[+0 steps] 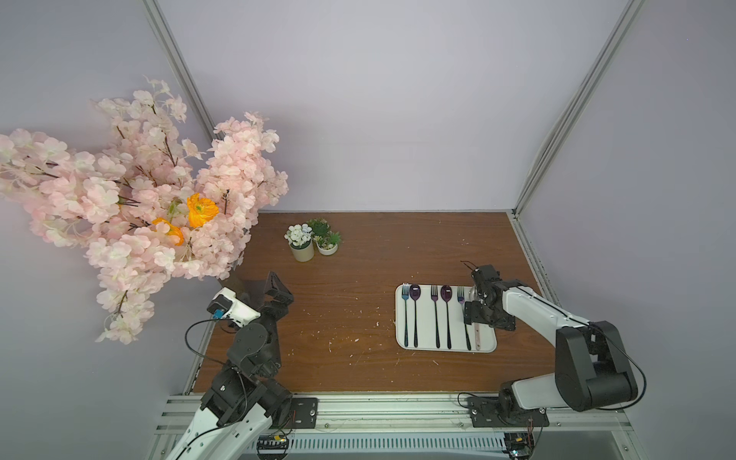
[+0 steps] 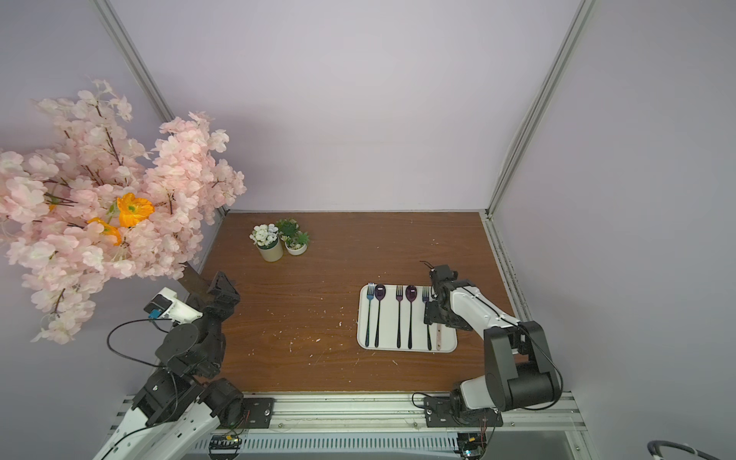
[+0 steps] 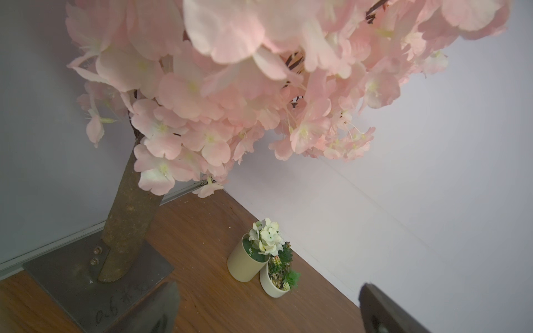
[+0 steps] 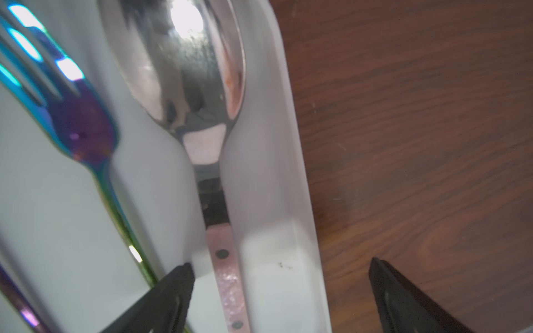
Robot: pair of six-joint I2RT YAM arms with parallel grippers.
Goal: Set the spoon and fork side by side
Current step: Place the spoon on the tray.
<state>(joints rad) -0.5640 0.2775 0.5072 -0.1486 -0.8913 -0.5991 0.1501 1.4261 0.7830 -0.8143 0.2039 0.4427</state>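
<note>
Black fingers (image 4: 173,291) of the right gripper (image 4: 279,265) crowd the near edge of the right wrist view, spread wide with nothing clamped. The spoon (image 4: 184,72), silver-bowled with a pink dotted handle, lies flat in the white tray (image 4: 291,173), and its handle runs between the two tips without either one pressing it. At its 9 o'clock, just beside it and roughly parallel, lies the iridescent fork (image 4: 83,124). Seen from a top view, this pair occupies the tray's 3 o'clock end, heads toward 12, with the spoon close to the rim.

By my reading the placing is done: spoon and fork sit side by side, matching the two other fork-and-spoon pairs (image 1: 446,294) toward the tray's 9 o'clock. What seems left is to close briefly at the spoon, open again and lift the arm clear.

One finger hangs over or against the fork's handle — I cannot tell which — so a sideways retreat could knock it askew; going straight up looks safer.

At the 9 o'clock edge of the table (image 1: 338,318) hangs the left gripper (image 1: 280,296), jaws wide and empty, beside the blossom tree (image 1: 131,199). Two small pots (image 1: 314,243) stand at 11 o'clock — well apart from the tray, blocking nothing.
</note>
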